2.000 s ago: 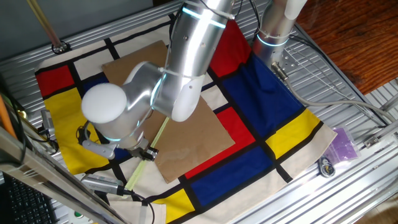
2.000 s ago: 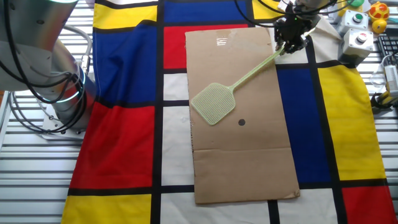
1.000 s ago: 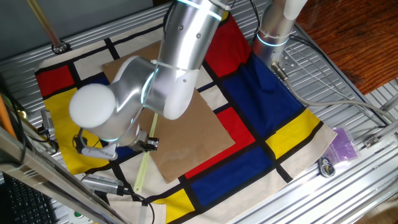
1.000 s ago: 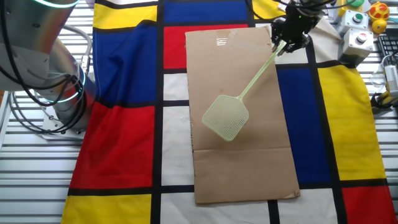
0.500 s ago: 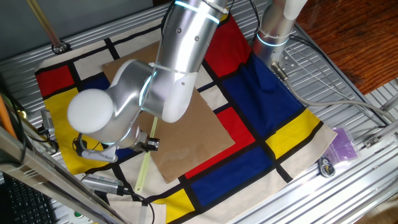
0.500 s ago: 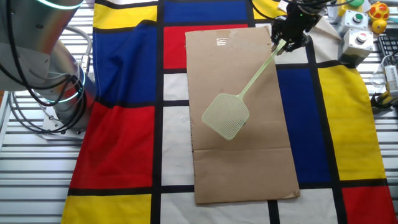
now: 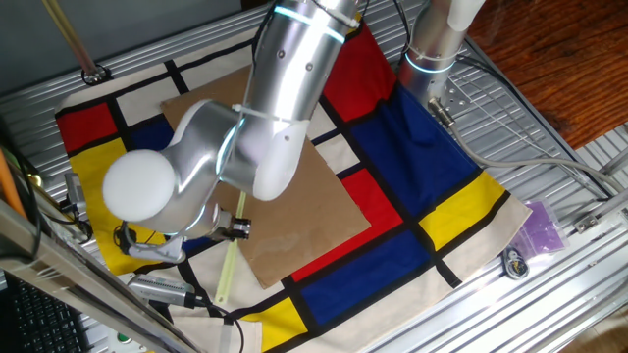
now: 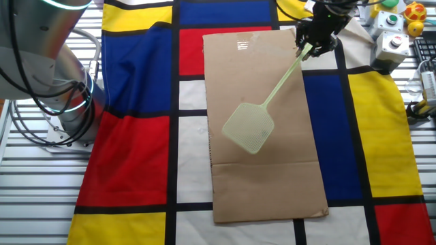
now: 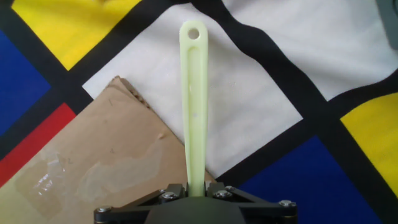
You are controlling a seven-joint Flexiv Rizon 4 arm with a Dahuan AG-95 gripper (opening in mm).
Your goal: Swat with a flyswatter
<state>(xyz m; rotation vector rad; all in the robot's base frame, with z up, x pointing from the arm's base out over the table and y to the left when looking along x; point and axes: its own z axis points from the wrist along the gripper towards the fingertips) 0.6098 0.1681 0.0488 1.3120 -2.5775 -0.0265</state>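
The pale yellow-green flyswatter has its square mesh head low over the brown cardboard sheet. Its thin handle runs up to my gripper near the cardboard's far right corner. The gripper is shut on the handle. In the hand view the handle sticks out between the fingers, its end with a hole over a white patch of cloth. In one fixed view only the handle end shows below the arm, with the gripper around it; the head is hidden behind the arm.
A cloth of red, blue, yellow and white blocks covers the table. The arm base stands at left. Button boxes and small toys lie at the far right. A tan wooden stick leans at the back.
Two seconds ago the swatter head lay further left; it swung right over the cardboard. Over the last half second it has barely moved.
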